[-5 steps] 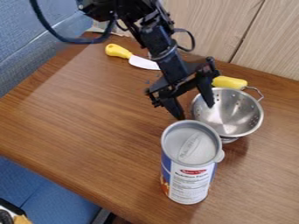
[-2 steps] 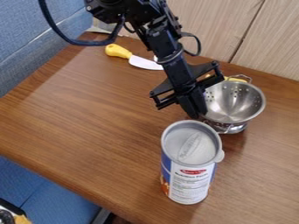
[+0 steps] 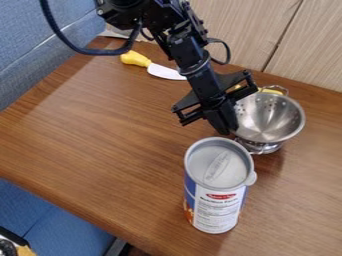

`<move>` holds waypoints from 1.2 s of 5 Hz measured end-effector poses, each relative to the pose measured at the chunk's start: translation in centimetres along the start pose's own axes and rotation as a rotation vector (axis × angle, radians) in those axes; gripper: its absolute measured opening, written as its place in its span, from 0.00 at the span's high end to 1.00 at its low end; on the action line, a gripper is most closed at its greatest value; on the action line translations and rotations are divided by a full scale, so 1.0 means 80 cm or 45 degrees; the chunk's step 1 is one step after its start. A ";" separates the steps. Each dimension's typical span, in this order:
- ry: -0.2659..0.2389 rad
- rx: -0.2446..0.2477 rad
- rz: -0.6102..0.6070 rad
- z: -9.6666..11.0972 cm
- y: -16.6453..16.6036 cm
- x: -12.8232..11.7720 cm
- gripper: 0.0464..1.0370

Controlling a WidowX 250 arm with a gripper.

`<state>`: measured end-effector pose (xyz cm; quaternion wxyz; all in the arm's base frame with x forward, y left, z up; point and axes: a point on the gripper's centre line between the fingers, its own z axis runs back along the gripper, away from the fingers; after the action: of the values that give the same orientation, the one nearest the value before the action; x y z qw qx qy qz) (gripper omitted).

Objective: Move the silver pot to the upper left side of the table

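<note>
Silver colander (image 3: 270, 117) just behind the lidded canister (image 3: 219, 165), to its right; gripper (image 3: 227, 131) pinched closed on the colander's left rim; printed label (image 3: 217, 202) on the canister's side; yellow-handled knife (image 3: 137, 59) well behind the canister, leftward.

printed label (image 3: 215, 210) on canister (image 3: 212, 191), red logo (image 3: 220, 196), lettering (image 3: 217, 167) across its lid (image 3: 215, 164)
</note>
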<state>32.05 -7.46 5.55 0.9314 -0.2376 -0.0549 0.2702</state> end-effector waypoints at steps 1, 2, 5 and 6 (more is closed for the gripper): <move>-0.041 -0.054 -0.028 0.016 -0.005 -0.009 0.98; -0.157 -0.099 -0.037 0.049 -0.004 -0.009 0.98; -0.553 -0.084 0.332 0.110 0.068 0.027 0.98; -0.685 -0.075 0.449 0.124 0.090 0.048 0.98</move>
<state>29.60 4.01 10.82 0.8150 -0.1905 -0.2648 0.4789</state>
